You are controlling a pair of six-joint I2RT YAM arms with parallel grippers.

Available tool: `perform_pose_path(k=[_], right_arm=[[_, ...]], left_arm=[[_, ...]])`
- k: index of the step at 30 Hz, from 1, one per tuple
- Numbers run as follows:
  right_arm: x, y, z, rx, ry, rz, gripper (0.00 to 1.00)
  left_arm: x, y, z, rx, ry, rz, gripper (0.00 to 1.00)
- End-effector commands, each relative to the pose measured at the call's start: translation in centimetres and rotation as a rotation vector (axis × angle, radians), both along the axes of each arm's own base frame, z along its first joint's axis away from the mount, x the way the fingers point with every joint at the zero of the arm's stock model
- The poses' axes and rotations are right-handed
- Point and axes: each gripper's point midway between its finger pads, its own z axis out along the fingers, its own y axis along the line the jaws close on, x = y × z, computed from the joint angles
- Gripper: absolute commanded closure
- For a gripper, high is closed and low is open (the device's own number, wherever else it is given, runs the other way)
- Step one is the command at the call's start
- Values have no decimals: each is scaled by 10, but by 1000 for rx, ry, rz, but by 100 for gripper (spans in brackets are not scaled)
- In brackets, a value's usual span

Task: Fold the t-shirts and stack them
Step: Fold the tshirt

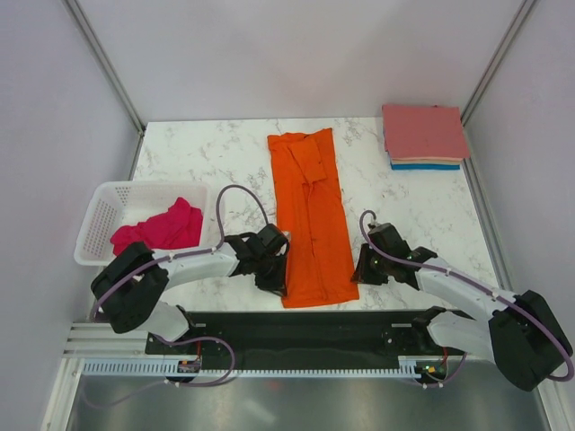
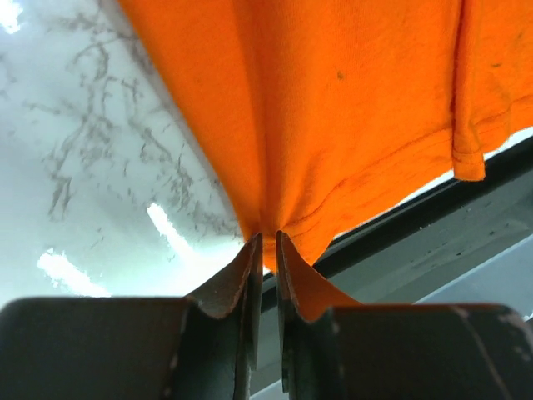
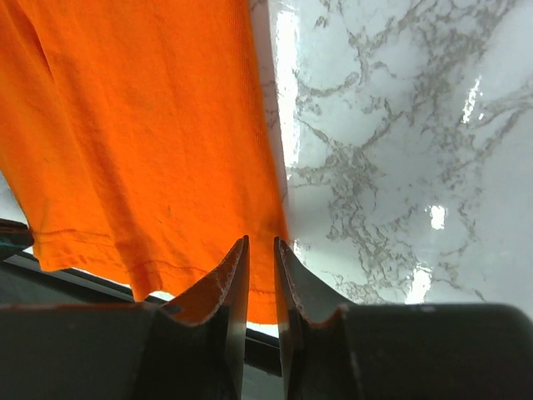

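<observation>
The bright orange t-shirt (image 1: pixel 310 215) lies as a long narrow strip down the middle of the marble table (image 1: pixel 404 215), its hem at the near edge. My left gripper (image 1: pixel 274 272) is shut on the hem's near left corner; in the left wrist view (image 2: pixel 266 237) the orange cloth (image 2: pixel 333 108) puckers into the jaws. My right gripper (image 1: pixel 359 269) is opening at the near right corner (image 3: pixel 261 242), with the shirt's edge (image 3: pixel 141 133) between the jaws. The magenta-pink t-shirt (image 1: pixel 157 226) lies crumpled in a basket. A folded stack (image 1: pixel 422 133) has salmon-pink on top, then peach and blue (image 1: pixel 427 166).
A white plastic basket (image 1: pixel 99 193) stands at the left edge of the table. The folded stack sits at the far right corner. A black strip (image 1: pixel 296 328) runs along the table's near edge, just below the orange hem. Grey walls close in both sides.
</observation>
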Motion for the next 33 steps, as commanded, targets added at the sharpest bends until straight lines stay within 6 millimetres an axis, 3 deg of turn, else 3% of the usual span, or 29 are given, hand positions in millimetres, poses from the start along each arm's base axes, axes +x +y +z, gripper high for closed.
perform_pose_path(k=[1,3,6,10,13,17,20,25,31,33], right_arm=[[5,-1,17,-3,-34,-19,74],[8,-1,23,-4,-45,-22,74],[10,0,28,-3,-56,-22,74],[12,1,31,-1,-66,-17,74],[14,1,35,3,-78,-21,74],[19,1,39,0,-100,-27,74],[23,2,40,1,-110,-31,74],[30,4,45,-12,-113,-35,73],[31,0,44,-30,-114,-43,71],[28,1,39,-23,-97,-45,71]], left_arm=[[13,-5,29,-30,-81,15,81],[18,-13,39,-58,-99,5,81],[27,-12,38,-26,-123,12,80],[61,10,27,56,-134,97,81],[83,16,24,73,-147,106,82],[124,4,36,52,-228,69,83],[144,-2,25,71,-216,73,85],[159,24,-14,171,-127,155,86],[178,50,-32,268,-118,181,86],[189,48,-27,255,-132,178,86]])
